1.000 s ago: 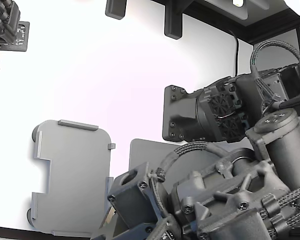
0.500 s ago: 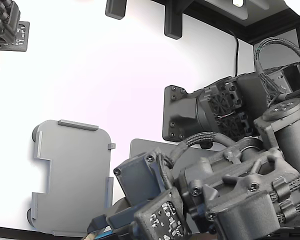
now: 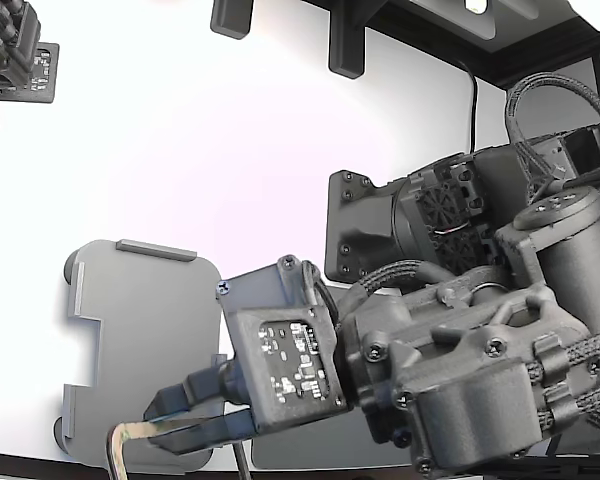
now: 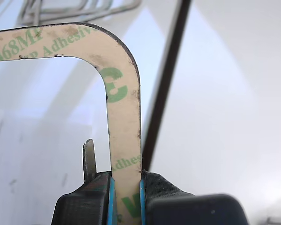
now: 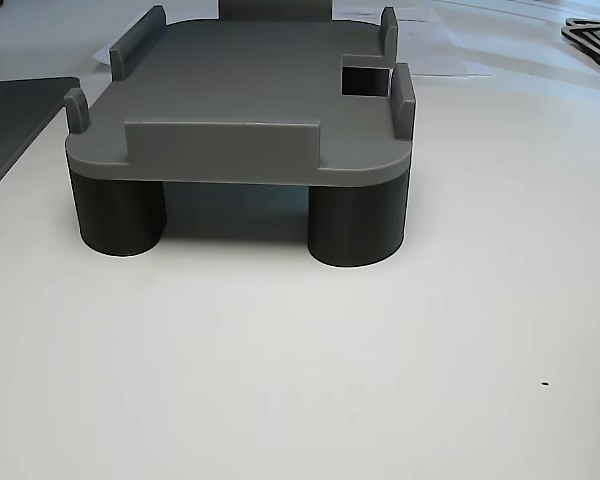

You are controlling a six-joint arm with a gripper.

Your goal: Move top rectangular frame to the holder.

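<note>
Gripper (image 3: 170,428) in the exterior view sits low over the near end of the holder (image 3: 145,340) with the top rectangular frame (image 3: 125,436) pinched in its fingers, the wrist view shows those fingers clamped on the frame's tan strip, and the other view shows the holder bare on the white table (image 5: 300,380).

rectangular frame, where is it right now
The rectangular frame is clamped in the pincer. In the exterior view it shows at the bottom edge, left of centre, by the holder's near end and not yet seated on it.
</note>
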